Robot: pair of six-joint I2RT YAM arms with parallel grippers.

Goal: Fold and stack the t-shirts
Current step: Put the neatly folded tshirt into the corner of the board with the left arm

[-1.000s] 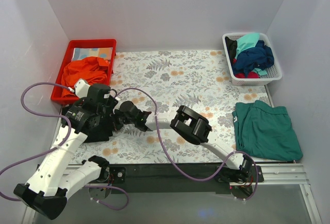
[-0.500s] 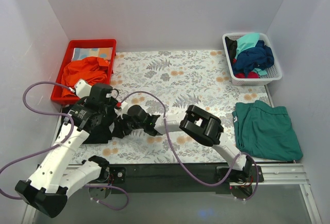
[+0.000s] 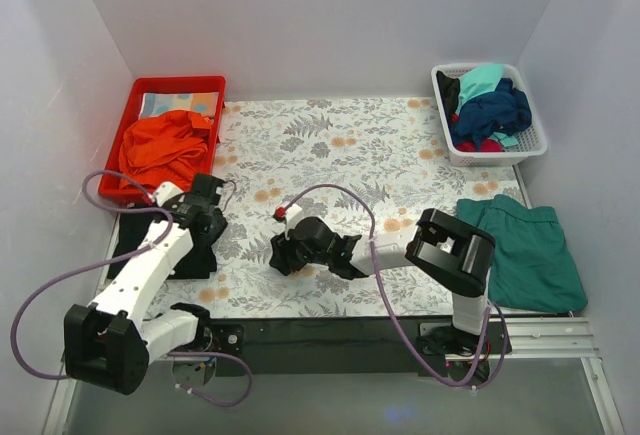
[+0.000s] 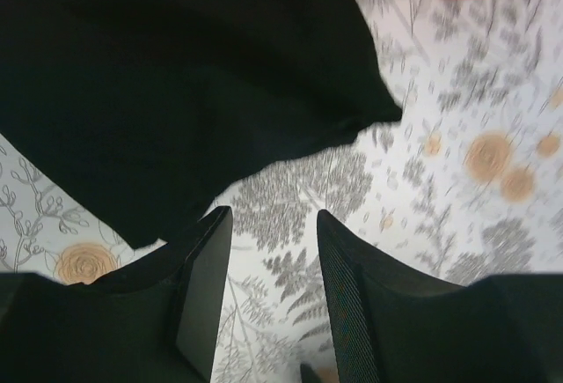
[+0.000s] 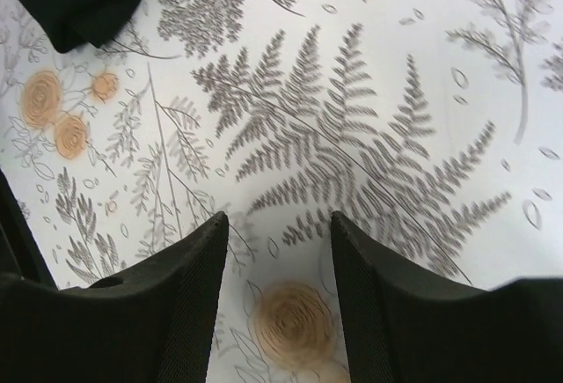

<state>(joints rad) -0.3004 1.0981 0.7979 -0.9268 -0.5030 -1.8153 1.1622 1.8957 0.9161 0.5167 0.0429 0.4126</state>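
"Black short-sleeved cloth t-shirt (image 4: 176, 75): who's got hold of it?"

"Nobody. The left gripper (image 4: 271, 224) is coming down with its jaws apart and only patterned cloth between them. The shirt's edge lies just past its fingertips, flat by the table's left edge. The right gripper (image 5: 280, 224) is about half open too, and empty, over the middle of the grey floral tablecloth (image 3: 330, 145)."

"Why is it lying there?"

"My guess is it's folded, since it looks like a compact slab, and the left arm is coming down to it while only the right stands off. The folded teal t-shirt (image 3: 520, 255) sits at the right edge, well apart, probably as the base of the stack. I'd say the black one belongs on top of it."

"And the rest?"

"Bunched turquoise and navy shirts (image 3: 490, 105) wait in the white slatted plastic basket (image 3: 497, 158), back right."
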